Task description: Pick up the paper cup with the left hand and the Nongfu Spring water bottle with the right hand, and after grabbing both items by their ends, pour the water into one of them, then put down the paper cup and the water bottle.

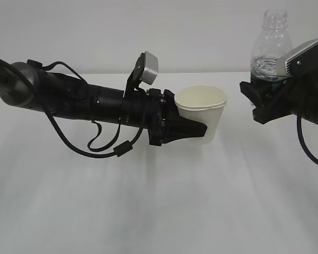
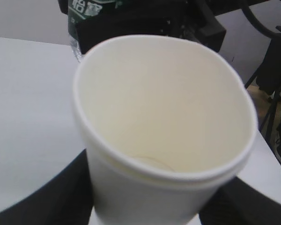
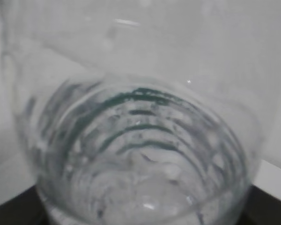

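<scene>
The white paper cup (image 1: 202, 111) hangs upright above the table, and my left gripper (image 1: 196, 131) is shut on its lower wall. In the left wrist view the paper cup (image 2: 164, 108) fills the frame with a black finger (image 2: 33, 197) on each side, and its cream inside shows no liquid I can make out. The clear Nongfu Spring water bottle (image 1: 271, 45) stands upright and uncapped in my right gripper (image 1: 265, 98), which is shut on its lower part. Water (image 1: 265, 66) sits low in it. The bottle (image 3: 140, 140) fills the right wrist view. Cup and bottle are apart.
The white table (image 1: 148, 211) spreads below both arms, with a plain pale wall behind. The left arm's cable loop (image 1: 95, 145) hangs under it. In the left wrist view the bottle's green label (image 2: 91, 9) and dark stand legs (image 2: 271, 75) lie beyond the cup.
</scene>
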`<state>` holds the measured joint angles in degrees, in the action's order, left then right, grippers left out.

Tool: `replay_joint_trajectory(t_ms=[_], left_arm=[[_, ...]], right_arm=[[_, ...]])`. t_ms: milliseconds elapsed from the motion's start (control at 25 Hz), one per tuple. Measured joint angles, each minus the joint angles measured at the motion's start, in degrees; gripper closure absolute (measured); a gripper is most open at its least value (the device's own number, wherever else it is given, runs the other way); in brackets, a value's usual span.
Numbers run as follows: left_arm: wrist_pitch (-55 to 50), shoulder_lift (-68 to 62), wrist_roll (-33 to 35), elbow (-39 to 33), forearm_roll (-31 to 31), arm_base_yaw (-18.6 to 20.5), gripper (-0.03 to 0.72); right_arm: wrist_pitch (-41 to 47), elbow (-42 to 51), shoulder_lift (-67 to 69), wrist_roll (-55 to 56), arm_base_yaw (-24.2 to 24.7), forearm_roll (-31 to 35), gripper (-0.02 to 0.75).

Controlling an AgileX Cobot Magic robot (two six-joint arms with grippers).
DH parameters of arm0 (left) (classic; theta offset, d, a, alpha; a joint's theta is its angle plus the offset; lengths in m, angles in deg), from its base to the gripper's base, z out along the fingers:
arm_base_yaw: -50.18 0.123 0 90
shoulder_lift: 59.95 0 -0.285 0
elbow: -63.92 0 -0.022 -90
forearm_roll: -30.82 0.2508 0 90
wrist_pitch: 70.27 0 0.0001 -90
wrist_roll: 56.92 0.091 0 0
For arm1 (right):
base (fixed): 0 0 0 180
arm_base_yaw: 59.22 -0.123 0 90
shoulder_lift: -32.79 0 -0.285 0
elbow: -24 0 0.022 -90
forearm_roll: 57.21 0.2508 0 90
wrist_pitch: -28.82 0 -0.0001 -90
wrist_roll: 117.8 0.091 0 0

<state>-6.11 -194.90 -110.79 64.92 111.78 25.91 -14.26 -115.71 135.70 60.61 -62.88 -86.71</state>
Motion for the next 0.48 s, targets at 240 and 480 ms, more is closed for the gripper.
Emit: replay_joint_trajectory(t_ms=[240, 480], left_arm=[[-0.8, 0.5, -0.1, 0.0, -0.9, -1.3, 0.251], [-2.7, 0.7, -0.1, 0.0, -1.3, -1.4, 0.251]], right_arm=[[2.3, 0.0, -0.5, -1.0, 0.0, -1.9, 0.265], [3.0, 0.0, -0.5, -4.3, 0.0, -2.4, 0.265]])
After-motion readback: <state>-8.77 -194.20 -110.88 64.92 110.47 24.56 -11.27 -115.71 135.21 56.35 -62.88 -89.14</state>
